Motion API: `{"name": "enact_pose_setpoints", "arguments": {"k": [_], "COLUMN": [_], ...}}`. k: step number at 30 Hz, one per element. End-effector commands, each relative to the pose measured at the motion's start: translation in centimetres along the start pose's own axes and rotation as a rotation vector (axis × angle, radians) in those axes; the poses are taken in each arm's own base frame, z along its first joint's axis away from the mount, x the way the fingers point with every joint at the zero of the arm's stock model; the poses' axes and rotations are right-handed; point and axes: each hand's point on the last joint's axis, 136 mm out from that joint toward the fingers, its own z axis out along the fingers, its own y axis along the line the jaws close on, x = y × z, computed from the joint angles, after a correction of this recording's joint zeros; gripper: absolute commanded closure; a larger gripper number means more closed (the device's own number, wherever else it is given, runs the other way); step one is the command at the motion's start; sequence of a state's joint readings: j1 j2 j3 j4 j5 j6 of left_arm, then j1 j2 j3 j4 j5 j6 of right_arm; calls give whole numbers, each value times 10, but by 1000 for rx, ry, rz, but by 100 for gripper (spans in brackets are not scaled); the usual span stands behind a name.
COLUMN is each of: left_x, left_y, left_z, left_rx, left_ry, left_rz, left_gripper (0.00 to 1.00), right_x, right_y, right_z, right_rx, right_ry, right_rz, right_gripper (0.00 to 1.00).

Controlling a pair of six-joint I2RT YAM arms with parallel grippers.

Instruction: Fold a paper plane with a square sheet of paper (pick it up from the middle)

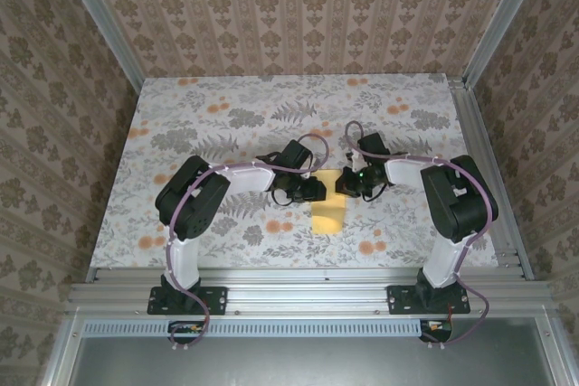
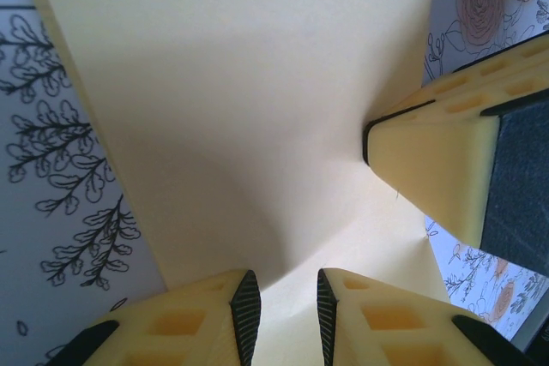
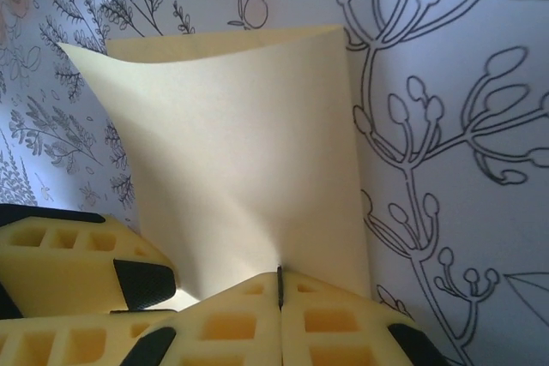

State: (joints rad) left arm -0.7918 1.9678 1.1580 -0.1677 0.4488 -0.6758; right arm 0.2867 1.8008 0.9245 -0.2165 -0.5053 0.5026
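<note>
The square sheet of paper (image 1: 327, 218) is pale yellow and lies bowed on the flowered cloth between the two arms. My right gripper (image 1: 347, 185) is shut on the sheet's near edge; in the right wrist view its jaws (image 3: 280, 285) meet with the paper (image 3: 240, 143) pinched between them and curving away. My left gripper (image 1: 308, 190) stands open in the left wrist view (image 2: 283, 304), a raised ridge of the paper (image 2: 240, 109) running into the gap between its pads. The right gripper's yellow fingers (image 2: 429, 160) press the sheet at its right side.
The flowered tablecloth (image 1: 226, 124) covers the table. Aluminium rails run along the front edge (image 1: 308, 288) and the right side (image 1: 484, 169). Patterned walls close in the back and both sides. Purple cables loop over both arms.
</note>
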Motion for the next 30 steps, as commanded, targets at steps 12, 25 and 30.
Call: {"name": "enact_pose_setpoints", "arguments": {"k": [12,25,30], "left_x": [51,57,61], "left_y": [69,75,80], "left_z": [16,12,10], "left_rx": [-225,-246,-263], "left_ry": [146,148,156], "left_rz": [-66,-66,-67], "left_gripper": [70,70,70], "right_x": [-5,-25,-40], "right_y": [39,-26,-39], "right_z": [6,13,5], "right_rx": [-156,115,134], "right_ry": [-51,-80,-138], "right_rz": [72,74,108], "right_gripper": [93,94,94]}}
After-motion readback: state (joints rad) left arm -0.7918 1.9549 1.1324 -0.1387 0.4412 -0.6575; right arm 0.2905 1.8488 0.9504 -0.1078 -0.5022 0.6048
